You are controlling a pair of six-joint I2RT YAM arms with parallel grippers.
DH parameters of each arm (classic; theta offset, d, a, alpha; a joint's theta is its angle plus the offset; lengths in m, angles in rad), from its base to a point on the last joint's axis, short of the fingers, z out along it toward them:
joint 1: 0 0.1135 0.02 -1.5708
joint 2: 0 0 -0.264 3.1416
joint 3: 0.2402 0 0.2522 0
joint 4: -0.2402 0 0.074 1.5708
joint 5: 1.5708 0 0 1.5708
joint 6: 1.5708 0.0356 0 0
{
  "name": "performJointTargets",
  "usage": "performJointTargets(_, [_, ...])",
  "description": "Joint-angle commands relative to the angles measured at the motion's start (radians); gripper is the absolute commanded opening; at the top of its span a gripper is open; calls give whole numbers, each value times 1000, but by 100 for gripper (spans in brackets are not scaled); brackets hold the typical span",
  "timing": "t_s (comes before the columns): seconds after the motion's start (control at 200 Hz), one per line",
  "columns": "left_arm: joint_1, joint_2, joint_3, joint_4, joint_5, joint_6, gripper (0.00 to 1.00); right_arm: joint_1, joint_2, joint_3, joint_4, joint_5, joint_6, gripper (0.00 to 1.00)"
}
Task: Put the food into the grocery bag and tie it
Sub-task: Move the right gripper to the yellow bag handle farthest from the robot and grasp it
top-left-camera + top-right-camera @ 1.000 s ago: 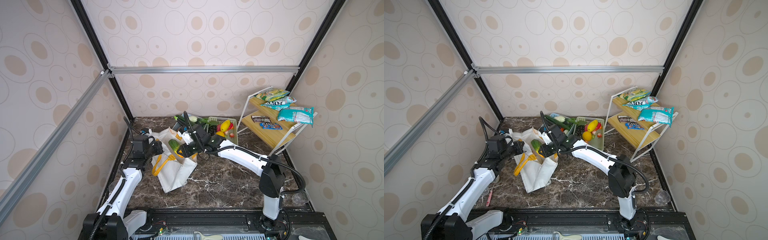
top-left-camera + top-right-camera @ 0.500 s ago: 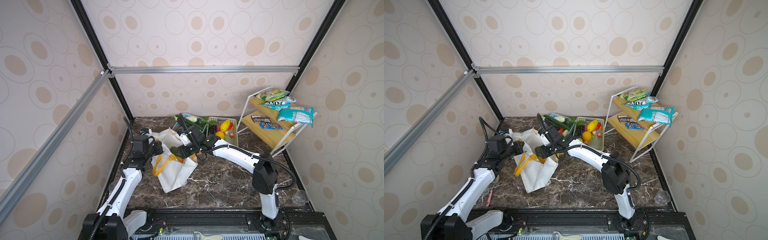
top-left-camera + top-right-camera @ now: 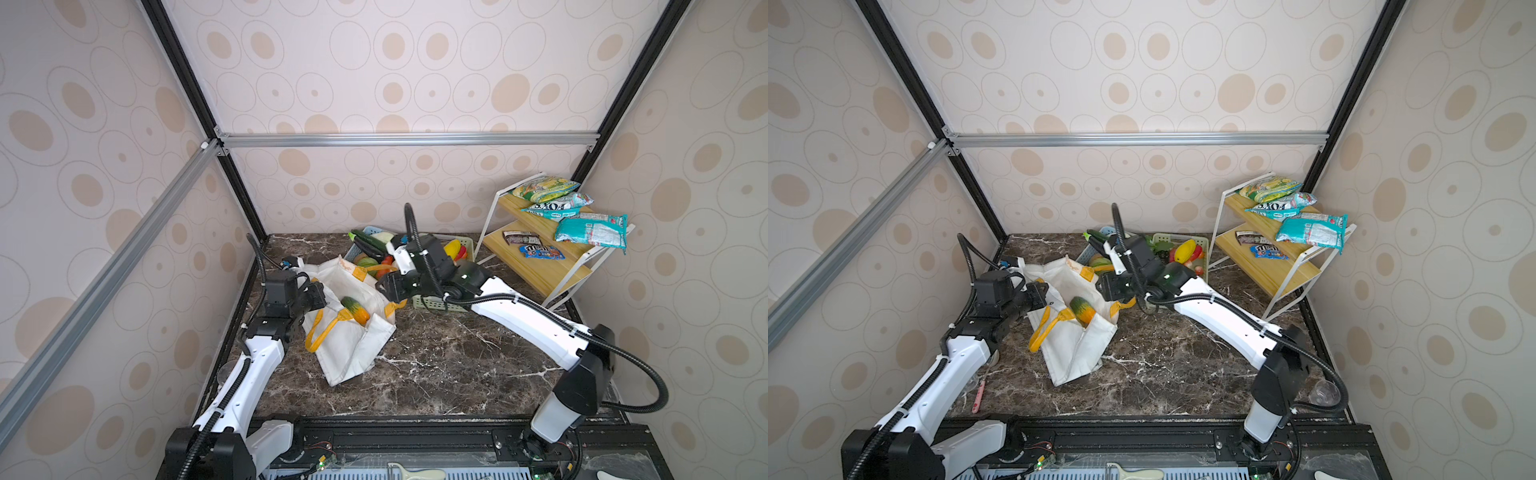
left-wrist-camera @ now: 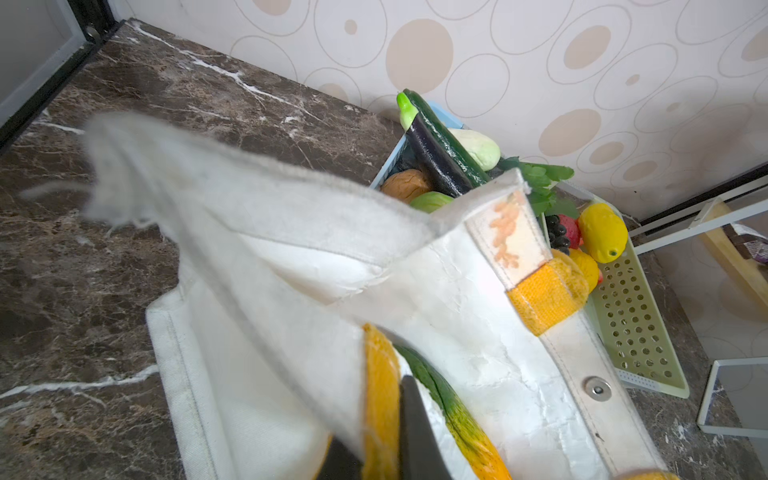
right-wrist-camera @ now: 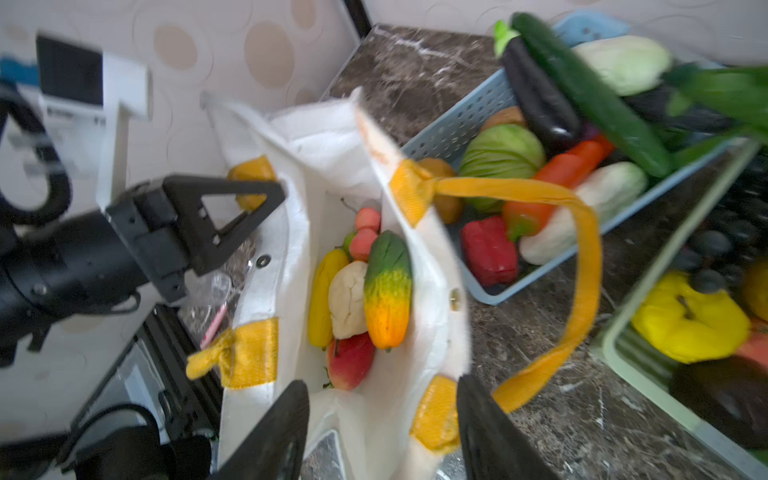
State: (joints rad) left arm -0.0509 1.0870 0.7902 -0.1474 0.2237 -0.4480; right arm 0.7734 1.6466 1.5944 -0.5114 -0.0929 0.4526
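Note:
The white grocery bag (image 3: 349, 349) (image 3: 1071, 353) lies open on the marble table, mouth up. Inside it, food shows in the right wrist view: a green-to-orange fruit (image 5: 386, 286) on top, with a white piece (image 5: 347, 299), a yellow one (image 5: 324, 299) and a red one (image 5: 351, 359) around it. The green-orange fruit (image 3: 355, 309) shows in both top views. My left gripper (image 3: 318, 297) (image 4: 382, 449) is shut on the bag's rim at a yellow strap. My right gripper (image 3: 388, 289) (image 5: 382, 436) is open, its fingers astride the bag's opposite rim, holding nothing.
A blue basket (image 5: 453, 124) of toy vegetables and a green basket (image 3: 436, 304) with yellow fruit (image 3: 453, 249) stand behind the bag. A wooden shelf (image 3: 540, 270) with snack packets stands at the back right. A clear cup (image 3: 1323, 392) sits at the front right.
My right gripper carried the green-orange fruit over the bag, opened, and drew back toward the bag's right rim. The fruit now lies in the bag. The left gripper kept its hold.

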Motion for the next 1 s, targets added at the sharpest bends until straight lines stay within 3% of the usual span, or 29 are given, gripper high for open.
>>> performJointTargets(0.0, [8,-30,10,46,5,11,0,-102,-29,-174,36,28,226,59])
performJointTargets(0.12, [8,-27,11,51,10,5,0,-157,-72,-370,259,-54,393,60])
performJointTargets(0.375, [8,-27,20,51,15,1,0,-163,-42,-515,529,-123,642,60])
performJointTargets(0.71, [8,-33,28,43,10,8,0,-150,38,-578,699,-154,858,61])
performJointTargets(0.995, [8,-35,22,45,14,5,0,-117,121,-606,849,-156,954,61])
